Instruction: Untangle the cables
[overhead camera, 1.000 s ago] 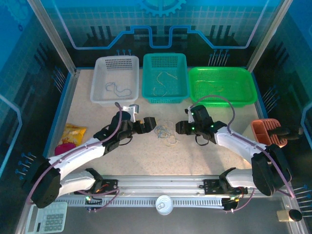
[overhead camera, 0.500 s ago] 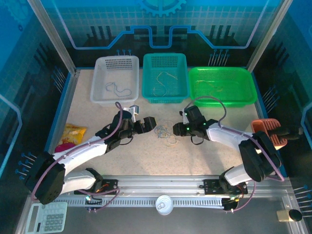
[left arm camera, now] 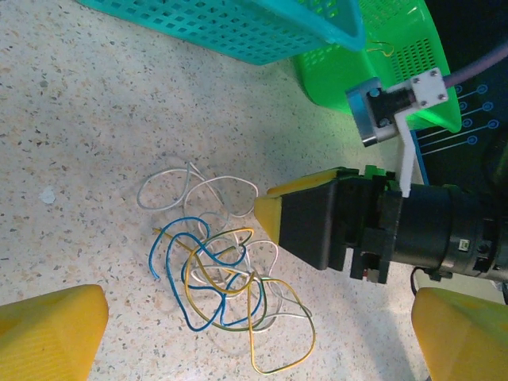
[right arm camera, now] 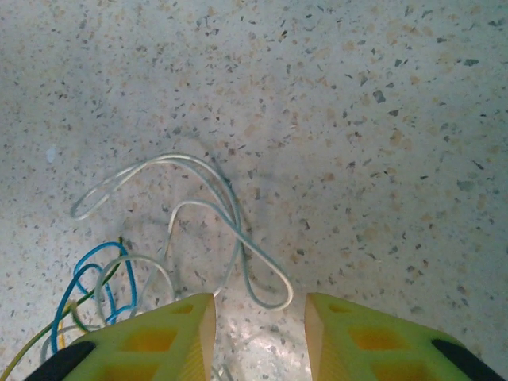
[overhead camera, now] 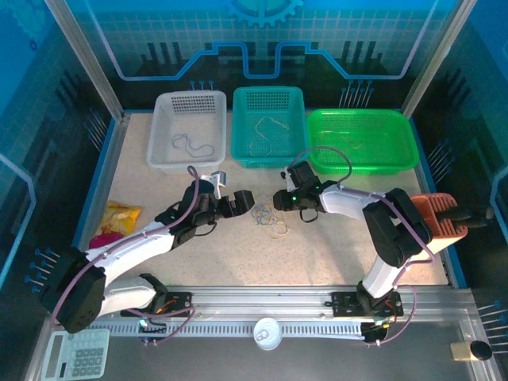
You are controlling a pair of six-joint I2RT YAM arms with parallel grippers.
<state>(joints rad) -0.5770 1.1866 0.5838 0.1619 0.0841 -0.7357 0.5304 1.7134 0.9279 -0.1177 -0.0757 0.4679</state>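
Leftward my right claw (overhead camera: 279, 200) had slid, reaching the tangle of thin blue, white and yellow cables (overhead camera: 270, 219) at mid-bench; it was closing, while my left claw (overhead camera: 244, 198) gaped wide. Pinching only the white loop (right arm camera: 270, 305) seemed wisest.

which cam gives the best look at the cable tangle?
Left wrist. The cables lie whole in it, with white, blue and yellow strands easy to tell apart. Right wrist catches mainly a white loop plus some blue at the frame edge. In top external they are a tiny knot, strands unresolved.
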